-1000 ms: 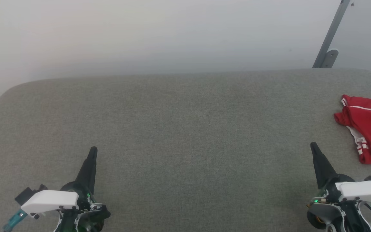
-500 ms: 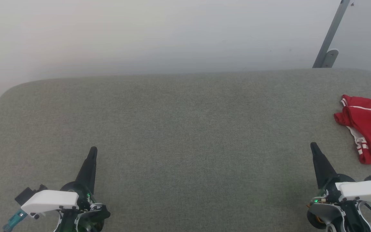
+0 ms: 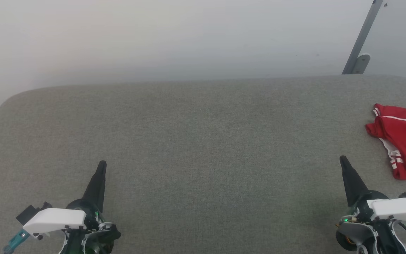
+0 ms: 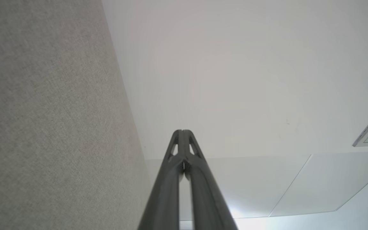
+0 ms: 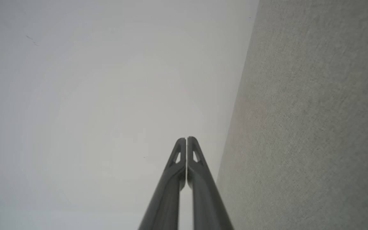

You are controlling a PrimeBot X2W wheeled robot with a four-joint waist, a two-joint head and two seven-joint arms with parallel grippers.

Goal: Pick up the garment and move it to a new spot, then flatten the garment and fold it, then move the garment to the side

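Head view: nearest to me, my left gripper sits at the lower left and my right gripper at the lower right. Both are over the grey pad, each with its two fingers pressed together into a single dark point and nothing between them. In the left wrist view my left gripper has its tips touching, with the pad running along its left side and nothing lying ahead of it. In the right wrist view my right gripper is closed to a hairline seam, with the pad along its right side. A little beyond my right gripper's tip and off to its right lies the garment. It is a folded red bundle with white striped trim, resting on the pad, clear of the fingers and cut off by the picture's edge. It is well apart from my left gripper, with the whole bare width of the pad between them. Past both tips the pad ends in a rounded far edge against a pale wall. Farthest out, beyond my right gripper, a slanted grey bar rises from behind that edge.
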